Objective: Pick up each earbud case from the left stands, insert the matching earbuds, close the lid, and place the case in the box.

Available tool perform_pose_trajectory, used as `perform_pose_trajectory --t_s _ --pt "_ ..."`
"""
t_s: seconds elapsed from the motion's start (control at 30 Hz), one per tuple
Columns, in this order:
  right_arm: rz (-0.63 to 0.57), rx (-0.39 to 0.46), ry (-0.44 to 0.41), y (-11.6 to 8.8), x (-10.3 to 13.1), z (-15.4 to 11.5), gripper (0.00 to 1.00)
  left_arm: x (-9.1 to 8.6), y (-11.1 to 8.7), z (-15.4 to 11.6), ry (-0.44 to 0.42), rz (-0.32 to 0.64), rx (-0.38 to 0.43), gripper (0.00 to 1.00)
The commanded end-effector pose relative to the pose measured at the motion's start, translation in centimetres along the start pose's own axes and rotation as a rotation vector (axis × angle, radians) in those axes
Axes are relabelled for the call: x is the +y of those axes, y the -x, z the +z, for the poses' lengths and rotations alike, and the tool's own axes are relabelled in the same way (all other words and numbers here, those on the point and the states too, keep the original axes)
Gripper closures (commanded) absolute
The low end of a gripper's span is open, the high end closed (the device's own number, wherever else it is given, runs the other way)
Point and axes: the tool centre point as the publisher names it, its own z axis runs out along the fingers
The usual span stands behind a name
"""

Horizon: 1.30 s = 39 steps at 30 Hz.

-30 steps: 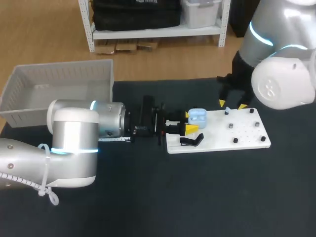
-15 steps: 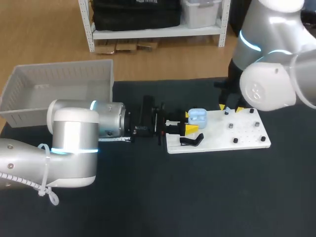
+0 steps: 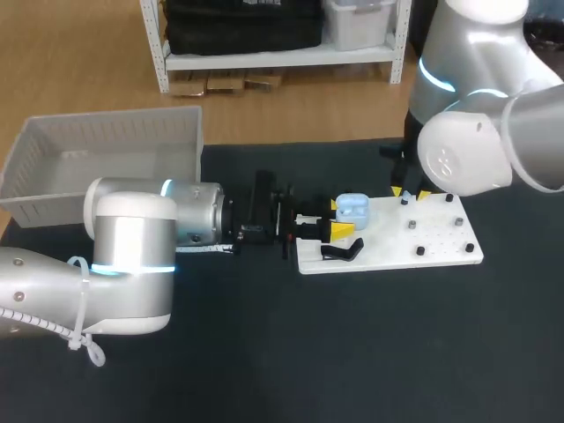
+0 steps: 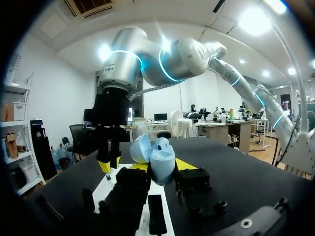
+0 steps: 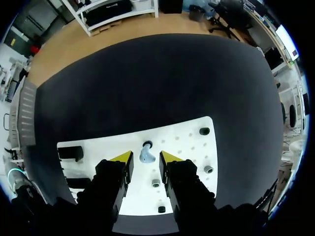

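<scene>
with right gripper [image 5: 146, 158] spread over the earbud [image 5: 146, 155] and left gripper [image 4: 162, 165] pinching the open case [image 4: 158, 153], closes around the earbud through a centred descent.

We count one earbud case [image 3: 351, 210] and two earbuds [image 5: 146, 155]. We see one white board [image 3: 441, 238] and one box [image 3: 110, 132]
</scene>
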Motion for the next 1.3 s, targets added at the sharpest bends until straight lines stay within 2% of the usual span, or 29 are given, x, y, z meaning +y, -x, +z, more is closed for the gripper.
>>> perform_pose_trajectory --t_s 0.03,0.8,0.87,0.93,1.1,1.3 --pt "0.005 0.003 -0.003 0.2 0.0 0.3 0.69 -0.1 -0.1 0.0 0.006 0.003 -0.003 1.00" --pt "0.019 0.016 -0.004 0.2 0.0 1.1 0.79 -0.1 -0.1 0.0 0.006 0.003 -0.003 1.00" --pt "0.019 0.016 -0.004 0.2 0.0 1.1 0.85 -0.1 -0.1 0.0 0.006 0.003 -0.003 1.00" --pt "0.020 0.015 -0.004 0.2 0.0 1.1 1.00 -0.1 -0.1 0.0 0.006 0.003 -0.003 1.00" --pt "0.024 0.011 -0.006 0.2 -0.2 0.7 1.00 -0.1 -0.1 0.0 0.006 0.003 -0.003 1.00" --pt "0.029 0.001 -0.001 0.0 -0.3 -1.3 1.00 -0.1 -0.1 0.0 0.006 0.003 -0.003 1.00"
